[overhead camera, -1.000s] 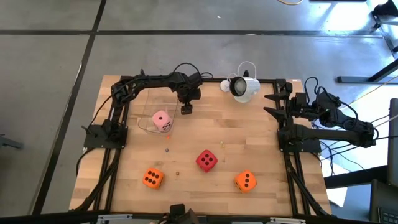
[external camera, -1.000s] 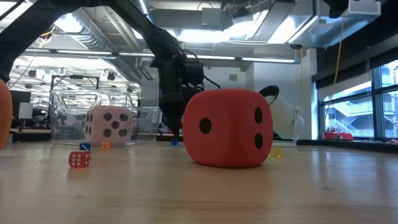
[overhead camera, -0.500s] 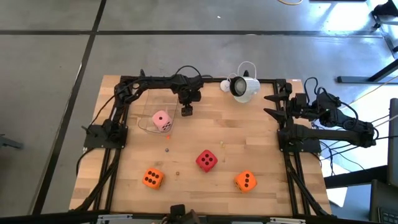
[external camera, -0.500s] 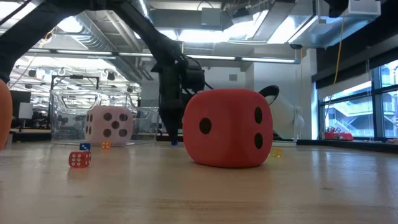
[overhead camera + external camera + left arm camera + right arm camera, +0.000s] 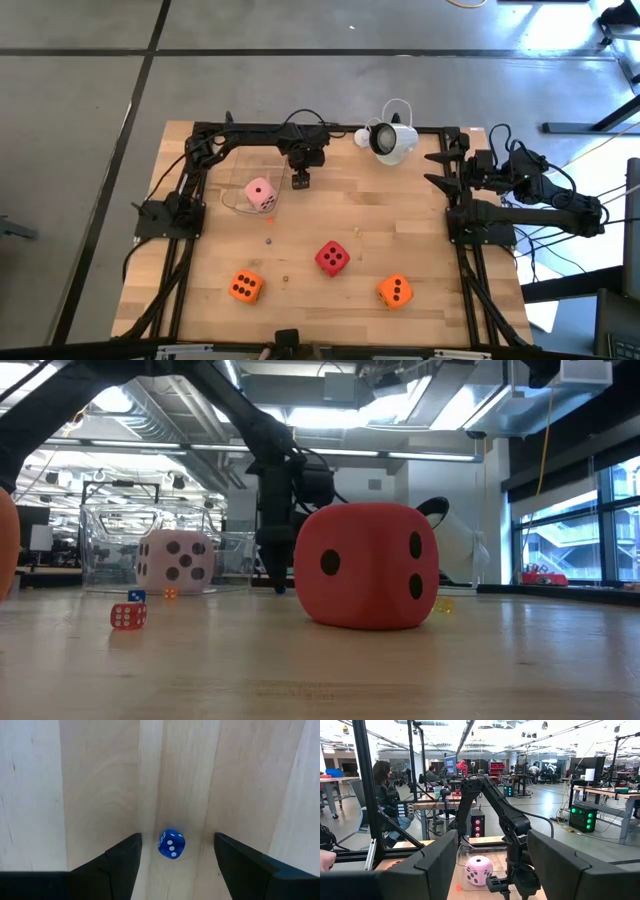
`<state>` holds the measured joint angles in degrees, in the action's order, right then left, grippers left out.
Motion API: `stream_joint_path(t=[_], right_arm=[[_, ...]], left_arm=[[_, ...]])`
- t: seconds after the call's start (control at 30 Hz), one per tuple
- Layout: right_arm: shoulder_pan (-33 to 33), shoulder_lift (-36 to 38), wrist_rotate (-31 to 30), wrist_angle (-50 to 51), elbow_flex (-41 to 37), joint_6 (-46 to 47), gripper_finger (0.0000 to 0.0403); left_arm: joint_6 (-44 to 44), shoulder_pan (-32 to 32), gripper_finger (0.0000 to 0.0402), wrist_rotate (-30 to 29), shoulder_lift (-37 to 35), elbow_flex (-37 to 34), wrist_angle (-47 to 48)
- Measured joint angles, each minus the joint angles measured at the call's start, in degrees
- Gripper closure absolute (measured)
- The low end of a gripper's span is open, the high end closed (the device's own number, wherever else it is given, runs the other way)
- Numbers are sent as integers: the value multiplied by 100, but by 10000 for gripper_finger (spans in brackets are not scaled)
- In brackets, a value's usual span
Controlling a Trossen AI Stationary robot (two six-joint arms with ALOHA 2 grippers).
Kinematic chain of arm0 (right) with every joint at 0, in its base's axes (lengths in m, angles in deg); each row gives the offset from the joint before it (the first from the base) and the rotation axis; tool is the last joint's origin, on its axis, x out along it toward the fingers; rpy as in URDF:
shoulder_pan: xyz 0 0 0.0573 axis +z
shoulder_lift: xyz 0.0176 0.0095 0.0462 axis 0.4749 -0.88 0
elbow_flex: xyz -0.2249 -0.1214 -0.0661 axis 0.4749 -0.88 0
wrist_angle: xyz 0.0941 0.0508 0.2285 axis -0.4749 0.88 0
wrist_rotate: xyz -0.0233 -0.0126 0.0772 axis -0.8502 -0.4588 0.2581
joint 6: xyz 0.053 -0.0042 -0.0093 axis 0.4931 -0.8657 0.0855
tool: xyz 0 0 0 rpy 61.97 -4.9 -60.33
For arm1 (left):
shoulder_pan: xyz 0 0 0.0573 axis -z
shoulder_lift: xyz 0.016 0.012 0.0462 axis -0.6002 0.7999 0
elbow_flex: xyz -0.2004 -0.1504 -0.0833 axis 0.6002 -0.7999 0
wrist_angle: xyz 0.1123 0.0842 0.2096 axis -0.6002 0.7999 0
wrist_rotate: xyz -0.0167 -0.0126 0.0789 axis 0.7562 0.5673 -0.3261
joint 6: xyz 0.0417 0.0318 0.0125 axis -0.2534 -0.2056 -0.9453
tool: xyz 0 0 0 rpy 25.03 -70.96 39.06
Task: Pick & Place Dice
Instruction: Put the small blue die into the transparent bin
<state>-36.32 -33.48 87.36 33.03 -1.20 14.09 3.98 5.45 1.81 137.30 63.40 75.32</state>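
- The left tool (image 5: 300, 183) hangs low over the far part of the pale wooden plank counter (image 5: 420, 250), pointing down. Its two dark fingers (image 5: 120, 860) stand wide apart with nothing gripped.
- A small blue die with white pips (image 5: 171, 844) lies on the boards between those fingers, touching neither.
- The right tool (image 5: 440, 168) waits by the counter's right edge, near the far right corner, fingers spread wide and empty.
- The soft pink cube with dark pips (image 5: 260, 193) sits inside a clear plastic box (image 5: 238, 190) toward the far left of the counter, just beside the left tool.
- The soft red cube with dark pips (image 5: 332, 257) rests near the counter's middle, out in the open.
- One soft orange cube with dark pips (image 5: 245, 287) sits toward the near left corner; the other orange cube (image 5: 395, 291) sits toward the near right corner. Both are well apart from either tool.
- A tiny red die (image 5: 127, 617) lies on the boards near the red cube.
- A white rounded camera-like device (image 5: 390, 141) sits at the far edge.
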Motion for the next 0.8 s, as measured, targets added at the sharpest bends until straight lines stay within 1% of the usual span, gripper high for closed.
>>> stream_joint_path(t=[0.3,0.8], right_arm=[[0,0,15,0,0,9,160],[0,0,15,-2,0,15,160]], left_arm=[[-25,79,232,-139,0,-2,20],[102,75,361,-73,0,-7,41]])
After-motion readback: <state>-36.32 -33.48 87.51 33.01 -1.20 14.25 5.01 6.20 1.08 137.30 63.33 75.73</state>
